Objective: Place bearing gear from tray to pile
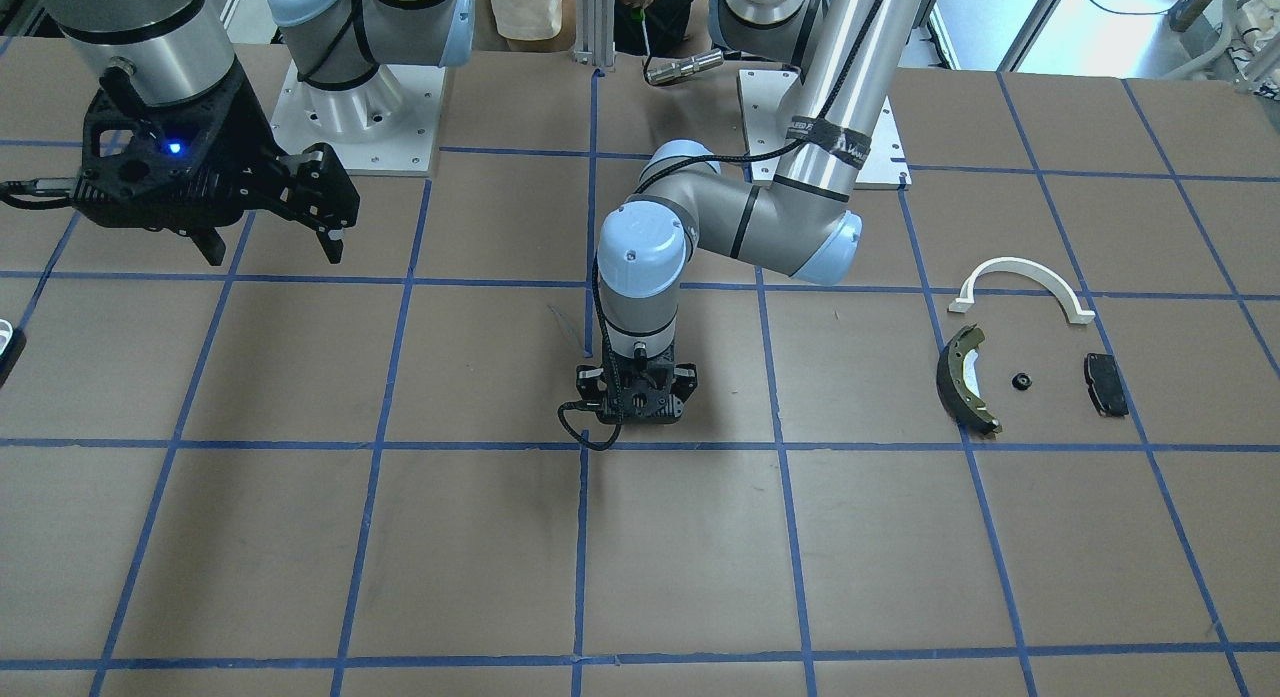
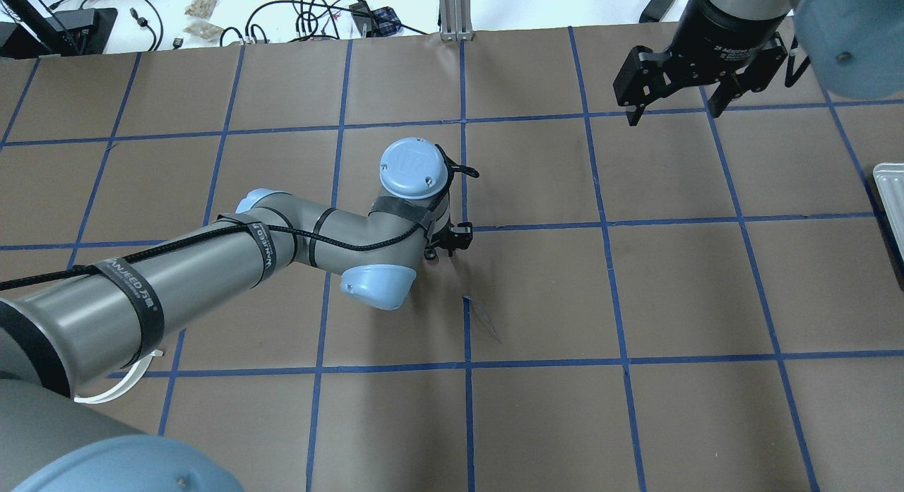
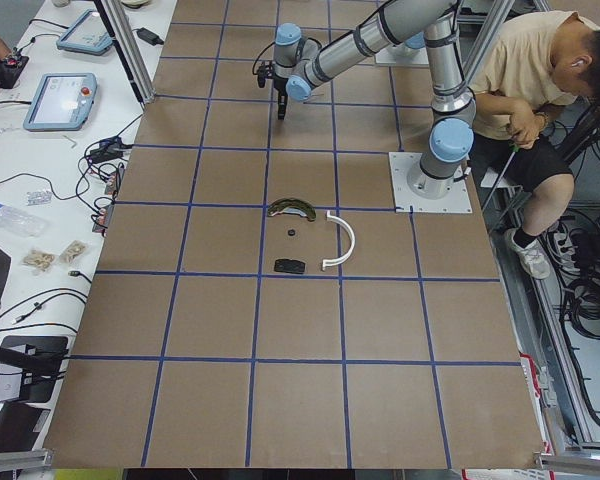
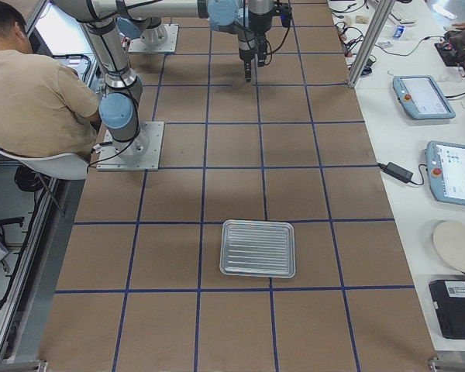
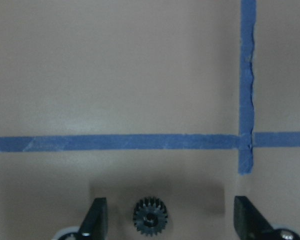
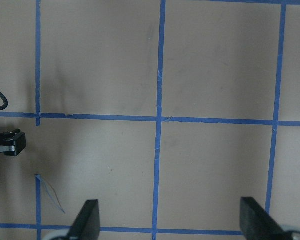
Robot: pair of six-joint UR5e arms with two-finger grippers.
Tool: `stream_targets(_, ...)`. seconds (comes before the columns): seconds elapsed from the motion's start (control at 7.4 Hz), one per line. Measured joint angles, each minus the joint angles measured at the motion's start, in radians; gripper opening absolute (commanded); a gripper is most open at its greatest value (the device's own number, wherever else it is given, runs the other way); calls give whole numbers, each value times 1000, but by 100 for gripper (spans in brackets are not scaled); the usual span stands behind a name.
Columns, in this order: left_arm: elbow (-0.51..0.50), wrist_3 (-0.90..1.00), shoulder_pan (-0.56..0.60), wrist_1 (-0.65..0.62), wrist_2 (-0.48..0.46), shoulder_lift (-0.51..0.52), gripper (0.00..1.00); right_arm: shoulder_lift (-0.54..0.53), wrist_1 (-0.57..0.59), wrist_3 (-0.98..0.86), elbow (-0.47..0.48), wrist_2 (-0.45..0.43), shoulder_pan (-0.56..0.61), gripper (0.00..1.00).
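A small black toothed gear (image 5: pixel 150 216) lies flat on the brown table, between the fingers of my left gripper (image 5: pixel 170 220) but touching neither. That gripper is open and points straight down near the table's centre (image 1: pixel 637 409). The pile lies apart, far to the robot's left: a white half-ring arch (image 1: pixel 1025 277), a dark brake shoe (image 1: pixel 965 377), a black pad (image 1: pixel 1105 384) and a small black round part (image 1: pixel 1021 381). My right gripper (image 1: pixel 270 242) is open and empty, held high. The metal tray (image 4: pixel 257 248) looks empty.
The tray's edge shows at the overhead view's right side (image 2: pixel 891 195). A seated operator (image 3: pixel 540 90) is behind the arm bases. Blue tape lines grid the table. Tablets and cables lie on the white bench (image 4: pixel 426 97) beyond the far edge.
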State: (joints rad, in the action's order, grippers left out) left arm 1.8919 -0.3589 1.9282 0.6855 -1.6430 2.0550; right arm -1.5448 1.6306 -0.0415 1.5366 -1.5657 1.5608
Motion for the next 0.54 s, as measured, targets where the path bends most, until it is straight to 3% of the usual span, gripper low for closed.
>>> stream_targets(0.54, -10, 1, -8, 9, -7, -18, 0, 0, -7, 26, 2, -6, -21, 100)
